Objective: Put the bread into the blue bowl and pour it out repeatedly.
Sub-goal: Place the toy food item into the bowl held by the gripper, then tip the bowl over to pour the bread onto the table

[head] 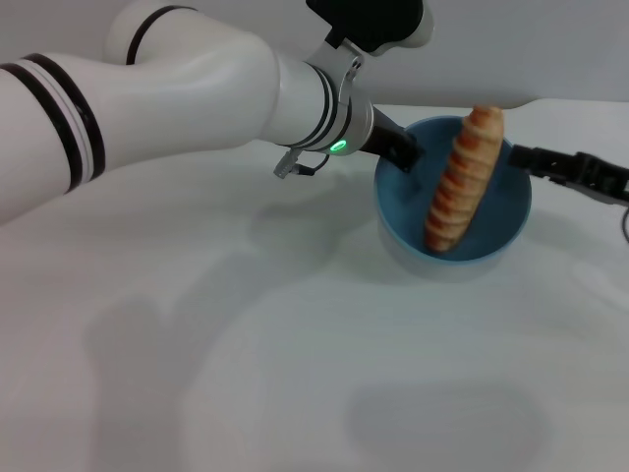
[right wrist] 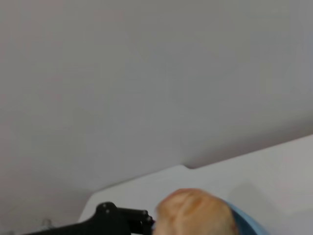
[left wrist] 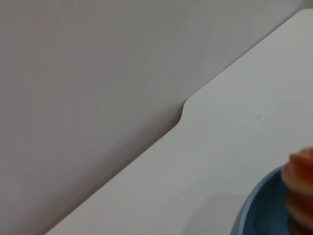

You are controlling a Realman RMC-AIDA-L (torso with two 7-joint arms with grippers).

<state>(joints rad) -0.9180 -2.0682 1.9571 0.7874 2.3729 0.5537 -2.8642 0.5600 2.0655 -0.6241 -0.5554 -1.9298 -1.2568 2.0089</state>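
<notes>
Bread (head: 462,177) sits in the bowl (head: 496,241), leaning on the far rim with its top end poking above it; it's too long to lie flat, so it props diagonally. Left tool (head: 405,155) is at the bowl's left rim, looks clamped on the edge, probably to hold the bowl for tipping, though the contact is partly hidden. Right tool (head: 526,155) is at the right rim, beside the bread's top; can't tell if its fingers are apart or together. Bowl appears lifted slightly off the bench (head: 295,374), judging by the shadow.
</notes>
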